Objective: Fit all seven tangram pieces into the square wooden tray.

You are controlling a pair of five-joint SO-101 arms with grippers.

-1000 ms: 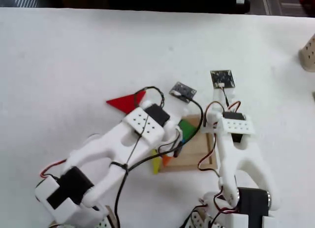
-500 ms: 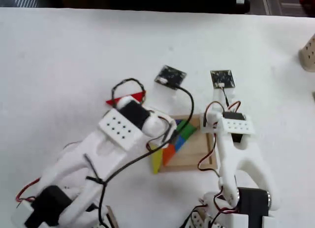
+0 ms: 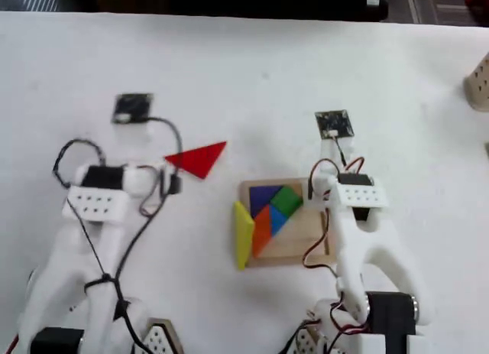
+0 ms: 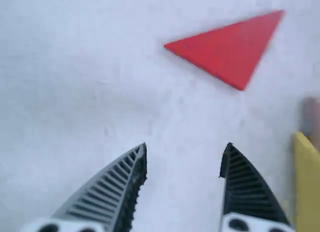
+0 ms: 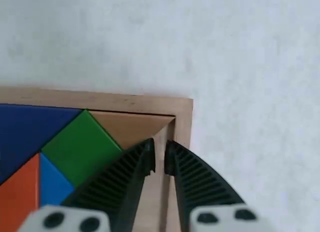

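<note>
white table (image 3: 321,56) all over. wooden tray (image 3: 294,248) lower middle, part full. red triangle (image 3: 197,158) loose, up left of it. left gripper (image 4: 184,154) wide open near triangle. right gripper (image 5: 159,148) narrow, maybe pinching tray wall.

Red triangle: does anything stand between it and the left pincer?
Nothing visible does. Bare white table lies between the open left pincer and the red triangle, which lies flat, apart from the pincer.
</note>
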